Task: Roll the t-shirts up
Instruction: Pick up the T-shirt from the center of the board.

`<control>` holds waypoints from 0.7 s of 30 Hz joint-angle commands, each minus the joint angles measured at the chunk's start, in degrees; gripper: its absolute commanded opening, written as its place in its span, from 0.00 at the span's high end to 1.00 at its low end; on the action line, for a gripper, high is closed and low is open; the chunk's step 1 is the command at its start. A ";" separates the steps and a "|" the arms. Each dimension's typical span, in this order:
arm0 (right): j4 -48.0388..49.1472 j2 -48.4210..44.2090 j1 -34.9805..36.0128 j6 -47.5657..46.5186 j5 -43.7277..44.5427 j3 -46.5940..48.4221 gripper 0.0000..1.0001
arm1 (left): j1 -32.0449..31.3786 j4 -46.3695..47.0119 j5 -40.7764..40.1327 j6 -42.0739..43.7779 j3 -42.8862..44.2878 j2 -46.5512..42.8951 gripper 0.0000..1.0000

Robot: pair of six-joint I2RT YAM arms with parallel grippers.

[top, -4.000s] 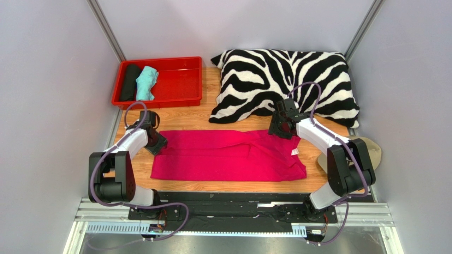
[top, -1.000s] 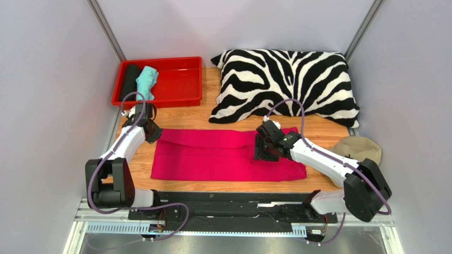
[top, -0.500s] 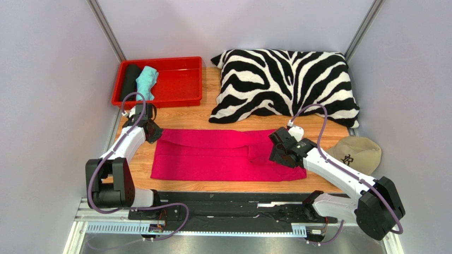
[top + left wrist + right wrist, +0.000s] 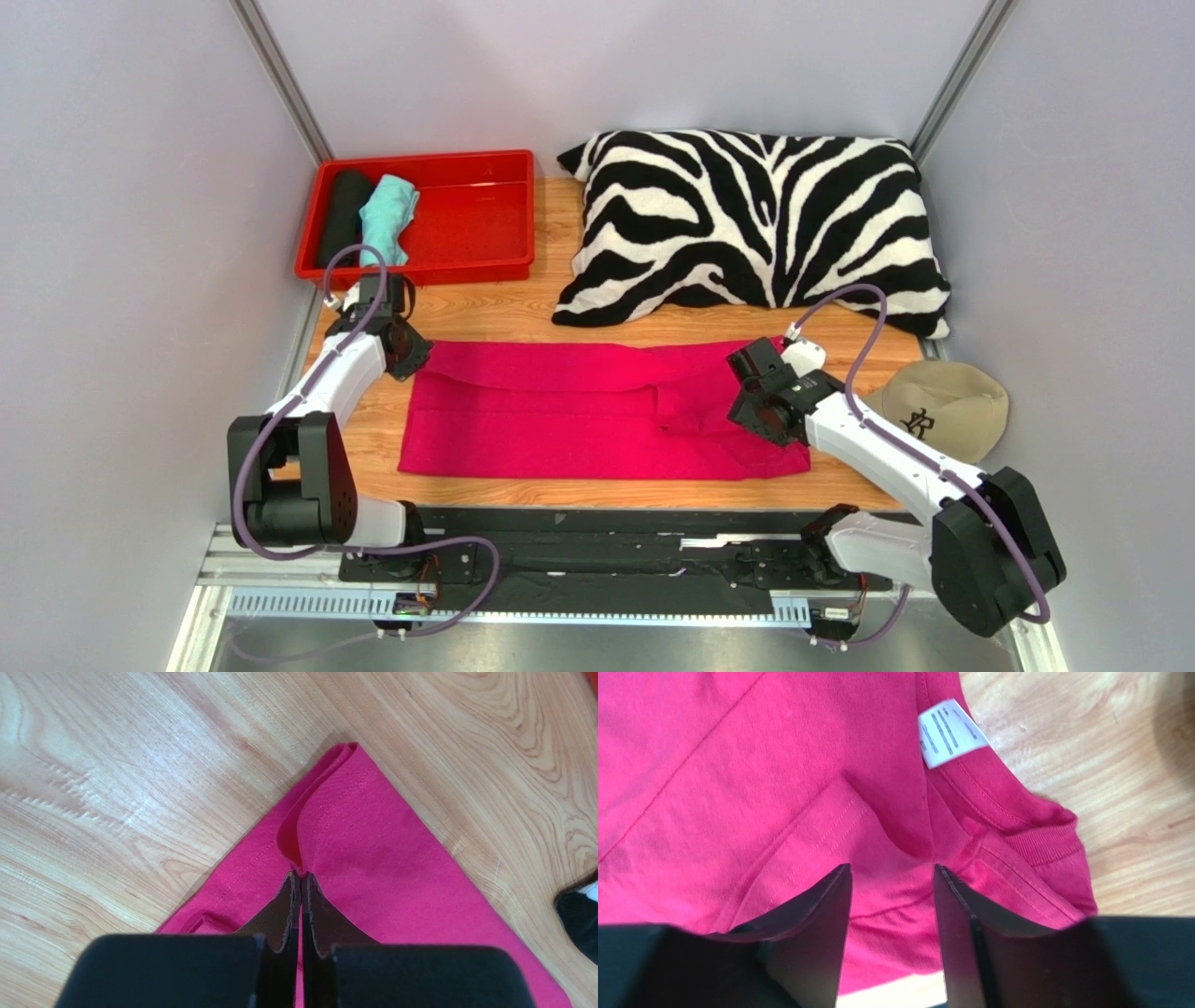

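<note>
A magenta-pink t-shirt (image 4: 561, 413) lies folded into a long band across the wooden table. My left gripper (image 4: 400, 350) sits at its far left corner. In the left wrist view the left gripper (image 4: 301, 875) is shut, its tips pinching a raised fold of the pink cloth (image 4: 393, 847). My right gripper (image 4: 751, 406) hovers over the shirt's right end near the collar. In the right wrist view the right gripper (image 4: 892, 868) is open, with pink cloth (image 4: 738, 777) beneath the gap and the white label (image 4: 948, 733) just ahead.
A red tray (image 4: 484, 259) at the back left holds a black roll (image 4: 341, 217) and a teal roll (image 4: 387, 217). A zebra-striped pillow (image 4: 758, 210) fills the back right. A beige cap (image 4: 947, 406) lies at the right, beside the right arm. Grey walls close in both sides.
The right gripper has moved forward from the back edge of the shirt's collar end. The left gripper has stayed shut at the far left corner over the last second.
</note>
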 commanded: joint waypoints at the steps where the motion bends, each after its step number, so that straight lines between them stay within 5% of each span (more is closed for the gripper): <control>1: 5.54 2.46 -0.84 -1.04 1.80 0.86 0.52 | 0.47 0.67 0.11 0.94 1.62 0.74 1.00; 7: 6.78 5.63 -1.54 -2.18 1.45 1.30 0.60 | 0.47 0.24 -0.33 1.12 1.98 1.09 1.00; 11: 5.90 4.23 -1.89 -2.80 1.62 2.09 0.94 | 0.38 -0.20 -0.77 1.29 2.41 0.74 1.00; 13: 3.88 3.44 -1.89 -3.33 2.15 3.58 1.00 | 0.38 -0.47 -1.03 1.38 2.68 0.56 1.00; 21: -4.55 -2.62 -1.89 -4.91 2.68 8.95 1.00 | 0.47 -1.96 -2.53 1.73 3.65 -0.75 1.00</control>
